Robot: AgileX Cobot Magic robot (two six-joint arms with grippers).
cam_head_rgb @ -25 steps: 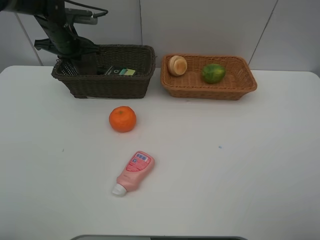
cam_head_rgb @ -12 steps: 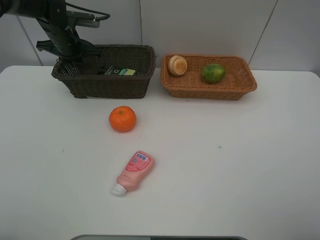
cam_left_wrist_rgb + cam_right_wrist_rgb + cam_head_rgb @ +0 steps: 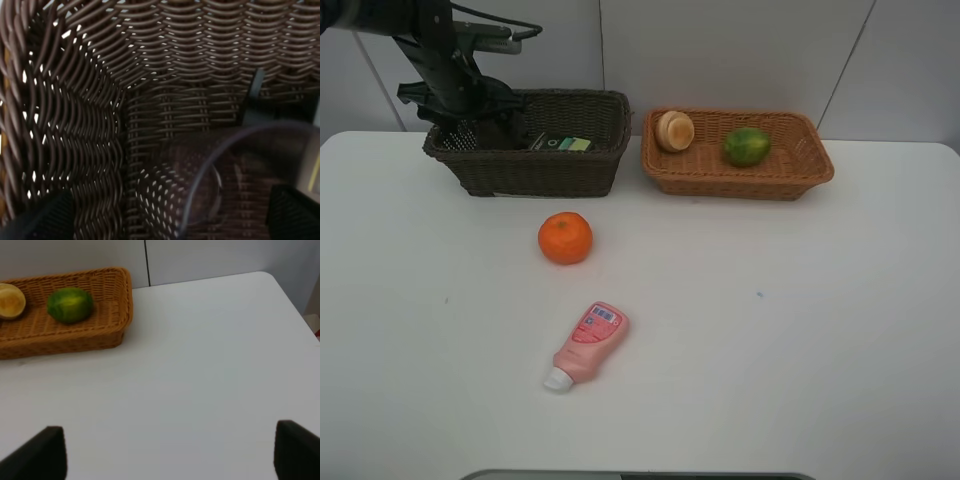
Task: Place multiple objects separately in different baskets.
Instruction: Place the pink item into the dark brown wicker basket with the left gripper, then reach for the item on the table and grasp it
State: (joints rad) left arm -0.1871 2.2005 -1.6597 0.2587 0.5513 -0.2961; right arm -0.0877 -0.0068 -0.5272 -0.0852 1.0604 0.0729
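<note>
Starting at the front edge of the table (image 3: 800, 330), the pink tube (image 3: 588, 345) lies on its side with its white cap toward that edge. The orange (image 3: 565, 238) sits behind it, nearer the middle, and neither is in a basket yet. The orange looks apt to roll if a finger nudges it off-centre. The tube is slick and tapered, so a pinch near the cap could squirt it sideways.

Farther back, the dark basket (image 3: 540, 172) holds the bottle (image 3: 560, 143) and, at its left end, the purple cup (image 3: 200, 185). The left gripper (image 3: 162, 220) hangs inside that basket with its jaws spread wide and the cup loose between them (no finger visibly touches it). A crooked lift could hook the cup's rim or the wicker wall and drag either along.

At the back right, the tan basket (image 3: 740, 182) carries the bread roll and the lime (image 3: 747, 146). The right gripper (image 3: 162, 455) is open and empty over bare table near the right edge.
</note>
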